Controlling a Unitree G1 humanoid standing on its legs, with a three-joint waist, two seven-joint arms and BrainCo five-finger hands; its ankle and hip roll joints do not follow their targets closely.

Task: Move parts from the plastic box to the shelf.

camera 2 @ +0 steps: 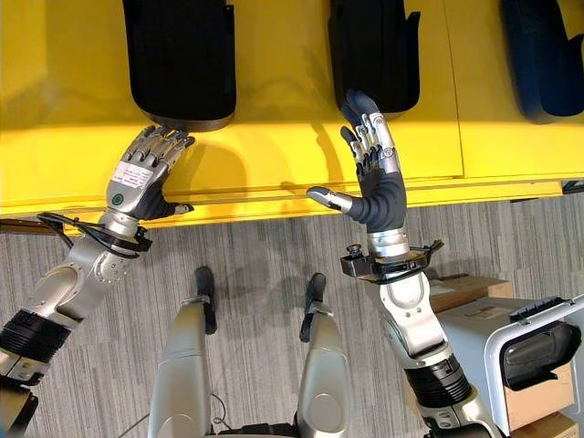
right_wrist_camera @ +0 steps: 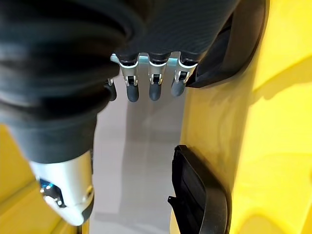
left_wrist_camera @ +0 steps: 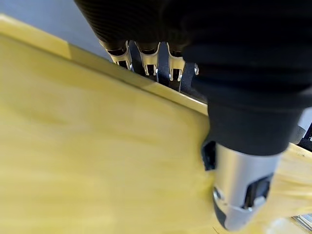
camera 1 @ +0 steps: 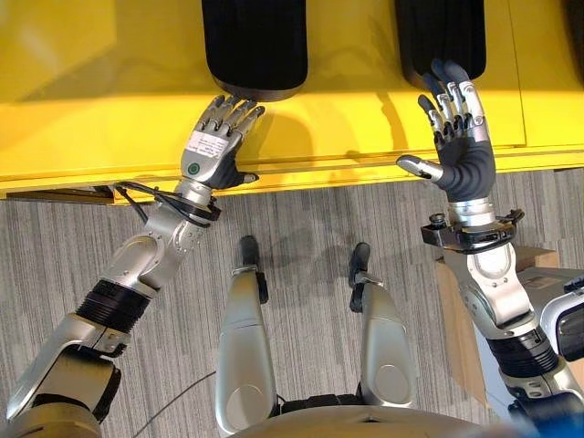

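Observation:
Two black curved parts [camera 1: 254, 46] [camera 1: 440, 36] lie on the yellow shelf [camera 1: 347, 109]; a third black part [camera 2: 546, 55] lies further right. My left hand [camera 1: 212, 141] hovers palm down above the shelf, its relaxed fingers reaching the near edge of the left part without curling round it. My right hand [camera 1: 461, 151] is raised over the shelf's front edge just below the middle part, open, with fingers straight, thumb spread and nothing in it. The right wrist view has the straight fingers [right_wrist_camera: 155, 83] beside two black parts [right_wrist_camera: 200, 195].
A grey-white plastic box [camera 2: 529, 356] with a dark item inside stands on the floor at my lower right, beside a cardboard box [camera 2: 465, 292]. Striped grey carpet [camera 1: 310, 228] runs between me and the shelf's front edge.

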